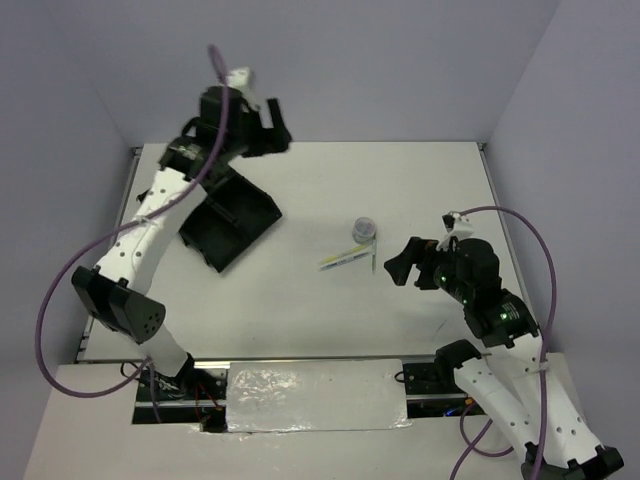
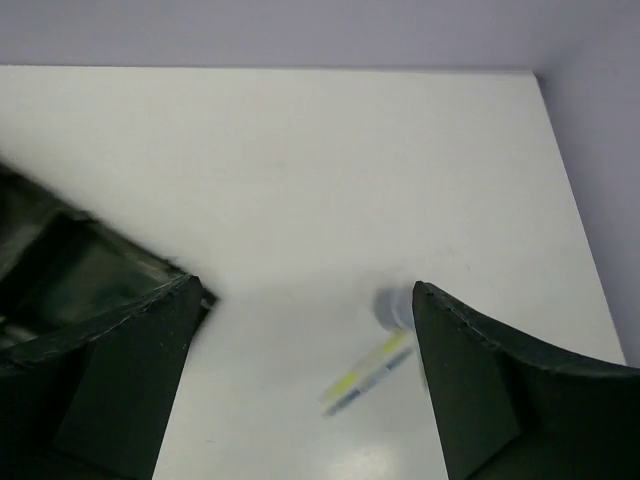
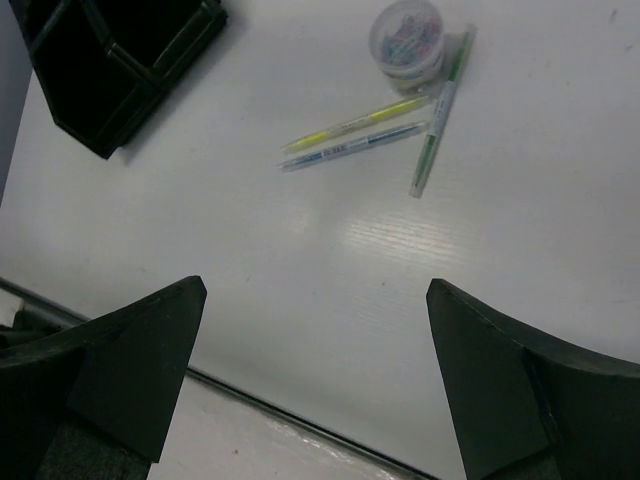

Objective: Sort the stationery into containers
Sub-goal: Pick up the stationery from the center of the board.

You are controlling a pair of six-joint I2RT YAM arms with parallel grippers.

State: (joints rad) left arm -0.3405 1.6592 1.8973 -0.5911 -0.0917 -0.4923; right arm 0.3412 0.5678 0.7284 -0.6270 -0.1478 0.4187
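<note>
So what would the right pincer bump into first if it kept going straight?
Probably the bare table, just short of the three loose pens; depth is hard to judge here.

White table between lavender walls, a silvery sheet at its near edge.

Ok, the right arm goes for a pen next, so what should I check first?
1. Right gripper open and empty: ok.
2. Left gripper open, empty, away from the pens: ok.
3. Yellow pen separate from blue pen for a single pick: not ok, they lie close together.
4. Green pen apart from round clear pot: cannot tell, very close.
5. Tray compartments have room: cannot tell, interiors dark.
</note>
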